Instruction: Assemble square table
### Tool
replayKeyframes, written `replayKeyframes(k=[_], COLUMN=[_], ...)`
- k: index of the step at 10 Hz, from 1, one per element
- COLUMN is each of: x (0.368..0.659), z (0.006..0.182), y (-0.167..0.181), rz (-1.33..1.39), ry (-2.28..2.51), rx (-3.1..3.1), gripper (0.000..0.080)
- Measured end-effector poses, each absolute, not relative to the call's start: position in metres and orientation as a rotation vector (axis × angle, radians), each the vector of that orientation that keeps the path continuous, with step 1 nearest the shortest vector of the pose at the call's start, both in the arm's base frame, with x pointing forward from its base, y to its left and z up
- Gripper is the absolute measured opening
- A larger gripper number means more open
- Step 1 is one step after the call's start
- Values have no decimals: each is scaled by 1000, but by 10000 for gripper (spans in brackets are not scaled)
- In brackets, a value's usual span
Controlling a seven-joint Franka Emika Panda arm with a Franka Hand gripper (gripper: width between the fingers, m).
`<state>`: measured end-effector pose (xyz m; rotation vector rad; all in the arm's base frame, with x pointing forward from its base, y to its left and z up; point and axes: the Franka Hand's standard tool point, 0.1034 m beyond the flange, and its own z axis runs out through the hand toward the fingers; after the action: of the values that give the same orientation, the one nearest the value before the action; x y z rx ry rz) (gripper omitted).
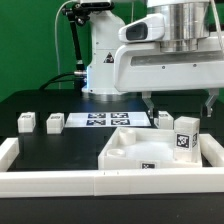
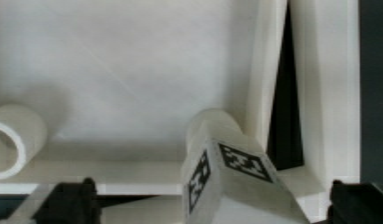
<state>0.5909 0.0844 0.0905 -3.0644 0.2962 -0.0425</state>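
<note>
Peering close, wrist view shows the pincer (image 2: 209, 205) straddling a tagged post (image 2: 227, 165).

Bright even light, white slab (image 1: 125, 150) nearly blown out against the black table (image 1: 60, 145), faint soft shadows, both pictures coarse, wrist view blurred and washed pale

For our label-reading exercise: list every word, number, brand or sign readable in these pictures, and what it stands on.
No words, numbers or brands are readable.
Signs only: black-and-white tag patterns, no letters, on the small white plastic post and the thin flat white marker board, and a black warning triangle on the robot's arm.
</note>
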Motion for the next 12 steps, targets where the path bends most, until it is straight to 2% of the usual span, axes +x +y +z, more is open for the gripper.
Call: replayKeyframes(k=[3,9,12], x=[585,520,511], z=[87,74,71], y=[85,91,90], rz=[-46,-124,-105], ry=[289,55,59], rx=[-3067,-3083,-3086], gripper=[649,649,649])
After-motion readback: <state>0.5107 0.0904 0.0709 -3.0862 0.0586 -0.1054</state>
